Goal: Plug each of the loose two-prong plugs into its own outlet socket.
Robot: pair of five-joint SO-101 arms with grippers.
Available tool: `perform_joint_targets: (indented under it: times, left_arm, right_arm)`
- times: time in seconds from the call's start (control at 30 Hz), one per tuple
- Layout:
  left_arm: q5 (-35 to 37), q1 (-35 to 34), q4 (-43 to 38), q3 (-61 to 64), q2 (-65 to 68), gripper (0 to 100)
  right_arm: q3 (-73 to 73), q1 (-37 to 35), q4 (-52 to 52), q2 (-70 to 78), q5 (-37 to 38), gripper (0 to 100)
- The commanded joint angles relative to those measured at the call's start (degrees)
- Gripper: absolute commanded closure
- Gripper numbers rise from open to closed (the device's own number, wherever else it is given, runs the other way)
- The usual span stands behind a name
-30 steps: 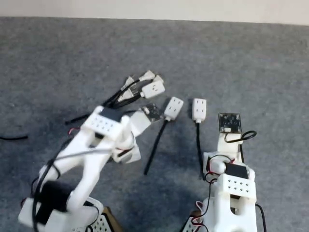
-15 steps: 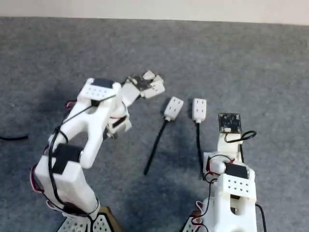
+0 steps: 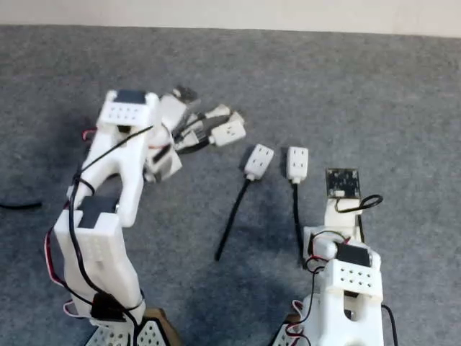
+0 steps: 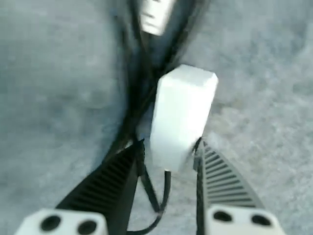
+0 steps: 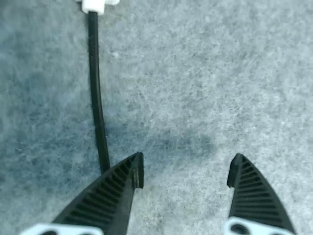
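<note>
**Left gripper clamped on a white block at the tangle; right gripper spread over bare carpet**

On the left of the high view, the left arm (image 3: 119, 187) stretches up the grey carpet (image 3: 360, 86) to a cluster of white pieces (image 3: 216, 126) with black leads. The arm's head covers part of the cluster, so it is hard to tell there which pieces are plugs and which are sockets.

In the left wrist view, the left gripper (image 4: 168, 149) is closed on the lower end of a white block (image 4: 181, 112), with a fingertip pressed against each side. The block's face is turned away, so prongs or slots cannot be made out. Black leads (image 4: 132, 98) cross behind it. A second white piece (image 4: 155, 14) lies beyond, blurred and cut off at the frame edge.

Nearer the middle of the high view, two white sockets lie side by side but apart. The first socket (image 3: 258, 160) has a lead running off at a slant, and the second socket (image 3: 297, 162) has a straight one.

On the right, the right arm (image 3: 346, 288) sits near the table's front edge. The right gripper (image 5: 186, 169) has its fingers wide apart and holds nothing, with only carpet between them. A black cord (image 5: 97, 98) runs beside one finger up to a white end (image 5: 93, 5) that is cropped by the frame.
</note>
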Motion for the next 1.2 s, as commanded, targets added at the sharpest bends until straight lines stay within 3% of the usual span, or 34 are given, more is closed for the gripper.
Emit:
perform_joint_targets:
  times: [0.0, 0.2, 0.33, 0.6, 0.97, 1.17]
  left_arm:
    - [4.4, -1.0, 4.3, -10.6, -0.5, 83]
    - [11.3, 2.8, 8.8, -22.3, -0.1, 83]
    - [11.7, 8.1, 7.8, -23.5, 0.0, 74]
    - [11.8, 15.4, -3.5, -23.8, 7.9, 62]
    - [12.0, 17.3, -23.6, -23.9, 19.6, 61]
    - [17.2, 18.4, -16.2, -26.2, 20.1, 61]
  right_arm:
    - [-0.4, -0.7, -1.3, -0.9, 0.5, 72.7]
    - [-0.4, -2.5, -1.3, -0.9, 0.4, 72.7]
    - [-0.4, -2.6, -1.3, -0.9, 0.4, 72.7]
    - [1.1, -2.7, -3.4, -1.1, 0.4, 72.7]
    - [3.6, -2.7, -9.0, -1.4, 0.4, 72.8]
    - [3.6, -2.7, -9.9, -1.0, 0.4, 72.8]
